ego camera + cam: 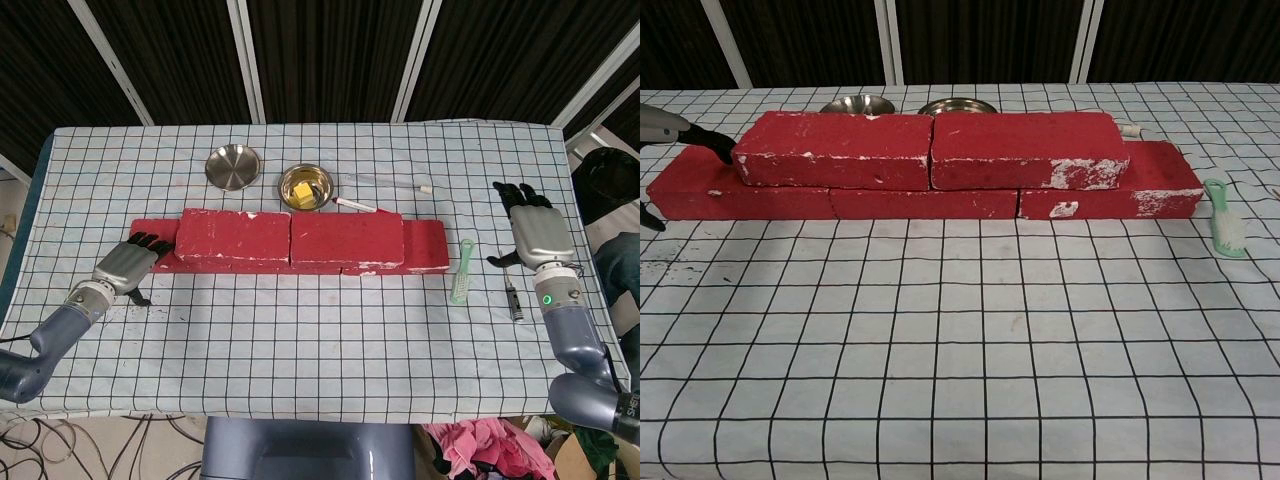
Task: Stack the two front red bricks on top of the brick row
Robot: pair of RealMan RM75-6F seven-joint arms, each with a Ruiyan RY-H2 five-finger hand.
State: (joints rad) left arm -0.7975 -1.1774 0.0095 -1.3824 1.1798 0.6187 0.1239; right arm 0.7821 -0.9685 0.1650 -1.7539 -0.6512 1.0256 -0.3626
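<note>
Checked white cloth covers the table (300, 330), with a wide bare stretch between the bricks and the near edge and narrower bare strips at both ends. Across the middle lies the bottom brick row (425, 247), its ends sticking out left and right, and on top of it sit the 2 upper red bricks, the left one (233, 236) and the right one (347, 240), butted end to end. At the row's left end the left hand (128, 264) lies low over the cloth, fingers extended and holding nothing; its dark fingertips (712, 141) reach to the end face of the left upper brick, and whether they touch it cannot be told. Well apart at the table's right edge, the right hand (537, 228) is spread flat and empty. Behind the bricks stand an empty steel bowl (233, 166) and a steel bowl with something yellow (305, 185). A green brush (462, 271) lies just right of the row, and a small dark tool (514, 299) lies nearer the right arm.
</note>
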